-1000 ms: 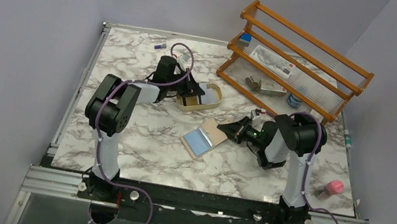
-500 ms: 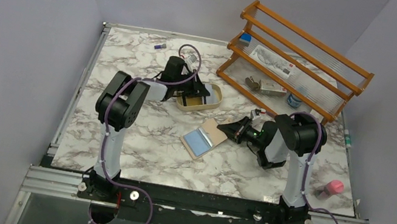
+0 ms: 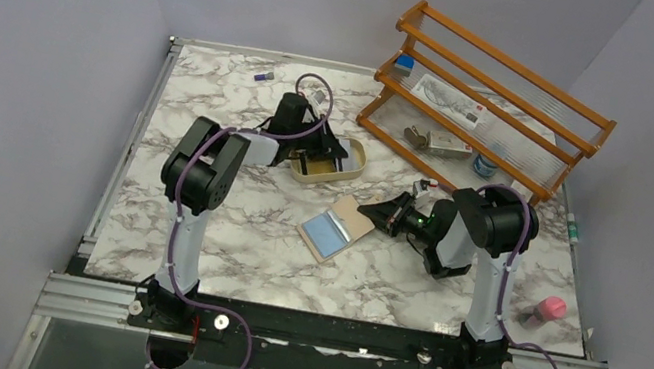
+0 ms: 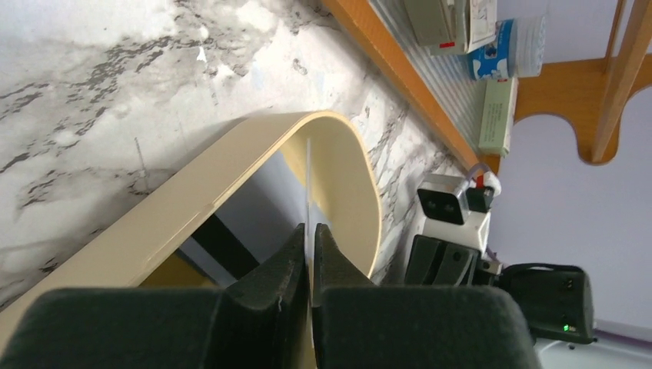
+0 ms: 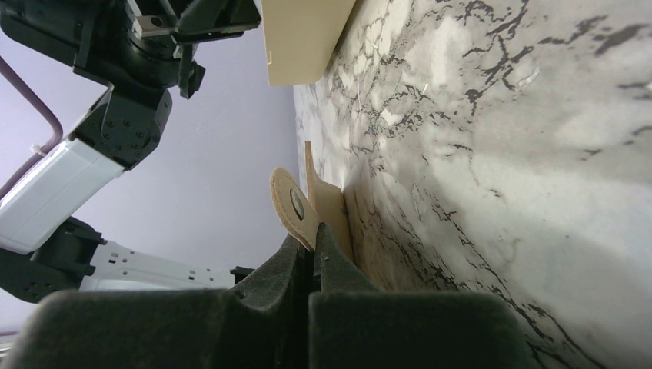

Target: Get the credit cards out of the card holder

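The card holder [image 3: 354,217] lies open in the middle of the table, a beige wallet with a pale blue credit card [image 3: 324,233] on its near half. My right gripper [image 3: 378,212] is shut on its snap tab [image 5: 294,209], low at its right edge. The right wrist view shows the tab pinched between the fingertips [image 5: 311,240]. My left gripper [image 3: 317,155] hangs over the oval tan tray [image 3: 359,156]. It is shut on a thin whitish credit card [image 4: 309,173], seen edge-on and standing inside the tray [image 4: 231,165].
A pale face with a black stripe [image 4: 231,231] shows inside the tray beside my left fingers. A wooden rack [image 3: 490,102] holding small items stands at the back right. A pink object [image 3: 550,308] lies near the right edge. A small purple item [image 3: 264,77] sits at the back left.
My left arm has moved slightly right and down, keeping its gripper and the whitish card over the tray. The right arm and the card holder have not moved.
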Tool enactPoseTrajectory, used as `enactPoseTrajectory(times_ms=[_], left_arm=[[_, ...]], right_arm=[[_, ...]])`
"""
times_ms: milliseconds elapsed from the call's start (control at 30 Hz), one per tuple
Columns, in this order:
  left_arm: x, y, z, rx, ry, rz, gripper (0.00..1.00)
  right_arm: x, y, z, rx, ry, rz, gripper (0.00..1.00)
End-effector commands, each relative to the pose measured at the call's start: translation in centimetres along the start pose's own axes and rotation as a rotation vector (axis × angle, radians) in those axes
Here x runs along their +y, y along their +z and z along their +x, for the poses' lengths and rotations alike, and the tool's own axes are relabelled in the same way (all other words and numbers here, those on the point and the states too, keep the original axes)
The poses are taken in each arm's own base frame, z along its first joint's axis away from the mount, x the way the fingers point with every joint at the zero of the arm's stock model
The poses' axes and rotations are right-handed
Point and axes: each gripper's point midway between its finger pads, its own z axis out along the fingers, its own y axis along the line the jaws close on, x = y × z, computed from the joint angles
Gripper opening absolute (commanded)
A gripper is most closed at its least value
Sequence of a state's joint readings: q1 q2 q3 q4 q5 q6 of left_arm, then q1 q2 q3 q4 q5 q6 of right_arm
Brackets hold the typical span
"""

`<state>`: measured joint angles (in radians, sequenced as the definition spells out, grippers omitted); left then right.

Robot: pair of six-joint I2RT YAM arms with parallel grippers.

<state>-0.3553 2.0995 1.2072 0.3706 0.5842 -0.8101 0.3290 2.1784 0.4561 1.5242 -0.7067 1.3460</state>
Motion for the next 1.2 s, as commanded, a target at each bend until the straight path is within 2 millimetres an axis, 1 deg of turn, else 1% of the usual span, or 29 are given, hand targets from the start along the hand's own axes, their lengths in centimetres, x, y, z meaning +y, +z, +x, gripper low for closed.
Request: enactPoseTrajectory(times_ms=[0,33,200,267,333,433,533,633,733,867,900,933,1033,1100,1167], left_arm=[[-0.6,1.1,-1.0,-0.016,0.027,-0.033,0.11],[-0.3,1.2,-1.2,-0.014,0.041,-0.069,0.14],[0.7,0.7,-1.5,-0.01,0.059,-0.183,0.4],[1.0,0.5,-1.7,-0.012,0.066,-0.216,0.47],[1.5,0.1,-1.9,-0.014,0.073,-0.259,0.5],[2.3,-0.8,-2.1,-0.016,0.095,-0.335,0.51],[2.9,-2.5,-2.9,-0.042,0.126,-0.406,0.51],[2.1,-4.5,-4.2,-0.087,0.167,-0.439,0.52],[0.2,-6.2,-5.6,-0.125,0.215,-0.446,0.53],[-2.5,-8.2,-6.9,-0.158,0.254,-0.416,0.53],[-3.1,-8.9,-7.0,-0.169,0.265,-0.414,0.53],[-3.6,-9.7,-7.1,-0.182,0.274,-0.414,0.53],[-5.1,-12.6,-6.1,-0.217,0.29,-0.402,0.53],[-6.1,-14.7,-4.5,-0.237,0.289,-0.37,0.53],[-6.4,-16.2,-1.8,-0.231,0.27,-0.332,0.53]], right_arm=[[2.0,-1.0,-0.5,-0.049,-0.189,-0.131,0.01],[2.0,-1.0,-0.4,-0.049,-0.19,-0.131,0.0],[2.1,-1.2,-0.6,-0.053,-0.191,-0.131,0.01],[2.2,-1.3,-0.6,-0.054,-0.192,-0.131,0.01],[2.2,-1.3,-0.6,-0.057,-0.194,-0.131,0.01],[2.3,-1.4,-0.7,-0.057,-0.194,-0.134,0.0],[2.4,-1.5,-0.8,-0.06,-0.196,-0.136,0.01],[2.5,-1.7,-0.8,-0.061,-0.2,-0.136,0.01],[2.5,-1.9,-0.9,-0.063,-0.199,-0.134,0.01],[2.8,-2.4,-0.9,-0.06,-0.229,-0.139,0.43],[2.9,-2.6,-0.9,-0.065,-0.235,-0.139,0.51],[3.1,-2.8,-0.9,-0.067,-0.241,-0.142,0.55],[3.9,-3.3,-0.7,-0.06,-0.265,-0.156,0.6],[4.3,-3.5,-0.5,-0.051,-0.279,-0.161,0.6],[4.3,-3.6,-0.2,-0.031,-0.284,-0.155,0.58]])
